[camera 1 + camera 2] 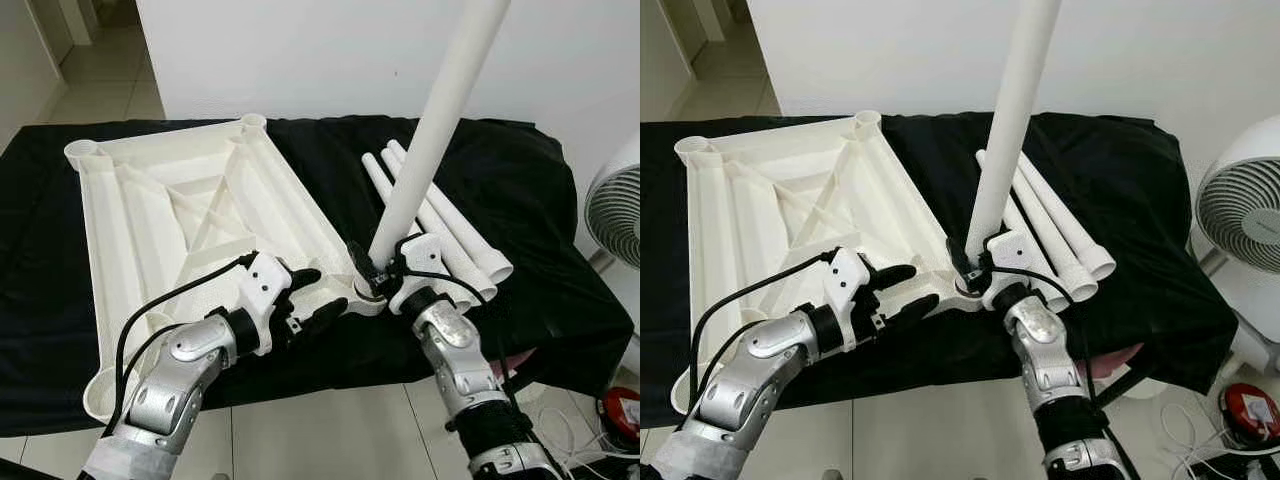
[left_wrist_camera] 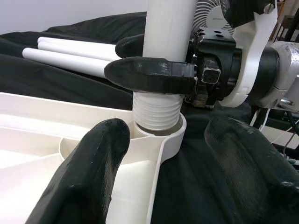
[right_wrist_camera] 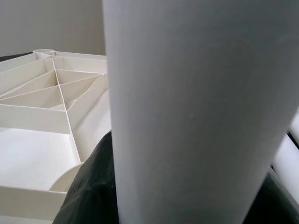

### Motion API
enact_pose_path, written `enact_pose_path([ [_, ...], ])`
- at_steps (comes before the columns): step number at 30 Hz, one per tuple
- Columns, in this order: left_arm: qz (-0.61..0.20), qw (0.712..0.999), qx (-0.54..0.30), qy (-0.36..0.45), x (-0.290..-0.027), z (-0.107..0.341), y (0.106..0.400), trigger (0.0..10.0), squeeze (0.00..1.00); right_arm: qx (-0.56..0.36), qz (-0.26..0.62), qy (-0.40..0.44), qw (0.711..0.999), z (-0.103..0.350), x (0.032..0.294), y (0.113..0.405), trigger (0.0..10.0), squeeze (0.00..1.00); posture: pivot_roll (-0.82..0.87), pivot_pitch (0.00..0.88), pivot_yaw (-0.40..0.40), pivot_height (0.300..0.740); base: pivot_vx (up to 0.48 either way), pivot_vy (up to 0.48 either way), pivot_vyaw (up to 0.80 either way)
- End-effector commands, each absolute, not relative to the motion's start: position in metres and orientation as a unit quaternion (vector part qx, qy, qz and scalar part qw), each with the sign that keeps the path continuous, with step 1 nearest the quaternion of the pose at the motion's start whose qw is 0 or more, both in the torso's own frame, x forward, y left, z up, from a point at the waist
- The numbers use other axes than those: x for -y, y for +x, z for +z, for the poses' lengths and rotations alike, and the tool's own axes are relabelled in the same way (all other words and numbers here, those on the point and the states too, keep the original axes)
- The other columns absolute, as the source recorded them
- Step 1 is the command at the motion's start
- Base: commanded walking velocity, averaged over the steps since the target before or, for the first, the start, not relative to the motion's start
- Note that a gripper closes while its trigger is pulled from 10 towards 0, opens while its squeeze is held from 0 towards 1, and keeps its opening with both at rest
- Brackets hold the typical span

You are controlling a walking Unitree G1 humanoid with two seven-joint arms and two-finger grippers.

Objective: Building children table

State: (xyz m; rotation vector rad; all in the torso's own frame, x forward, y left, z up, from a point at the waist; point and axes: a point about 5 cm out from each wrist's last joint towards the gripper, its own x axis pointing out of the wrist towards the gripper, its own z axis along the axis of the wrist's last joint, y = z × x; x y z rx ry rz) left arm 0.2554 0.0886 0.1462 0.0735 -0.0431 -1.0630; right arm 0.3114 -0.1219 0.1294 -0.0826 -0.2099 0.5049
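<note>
- Left wrist view: the table leg (image 2: 168,28), a white plastic tube with a threaded end, stands upright with its threads part-way into the corner socket (image 2: 161,135) of the upturned tabletop (image 1: 180,220), which lies on the black-draped desk (image 1: 520,200).
- Handling, as judged: leg and tabletop look light, stiff and smooth, so slippery. The leg is best gripped low, just above the threads, where it can be turned and kept square to the socket.
- Right gripper (image 1: 378,272): fingers (image 2: 149,74) closed round the leg just above the threads.
- Left gripper (image 1: 318,297): fingers (image 2: 91,168) spread wide, holding nothing, either side of the socket corner.
- Three spare legs (image 1: 455,235) lie just beside the tabletop.
</note>
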Motion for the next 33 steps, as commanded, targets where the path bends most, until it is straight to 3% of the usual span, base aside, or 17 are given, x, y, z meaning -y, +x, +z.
enact_pose_path([
  [1,-0.512,0.858,0.024,0.035,-0.086,0.149,0.253,10.0,0.00,0.058,0.256,-0.055,0.963,0.111,0.126,0.309,10.0,0.00,-0.05,0.000,-0.037,0.740,0.000,0.000,0.00],
  [18,-0.509,0.860,0.024,0.038,-0.089,0.151,0.252,10.0,0.00,0.075,0.330,-0.099,0.936,0.101,0.114,0.296,10.0,0.00,-0.05,0.000,-0.032,0.740,0.000,0.000,0.00],
  [33,-0.510,0.859,0.024,0.042,-0.090,0.153,0.251,10.0,0.00,0.002,0.267,-0.007,0.964,0.089,0.125,0.313,10.0,0.00,-0.04,0.000,-0.029,0.740,0.000,0.000,0.00],
])
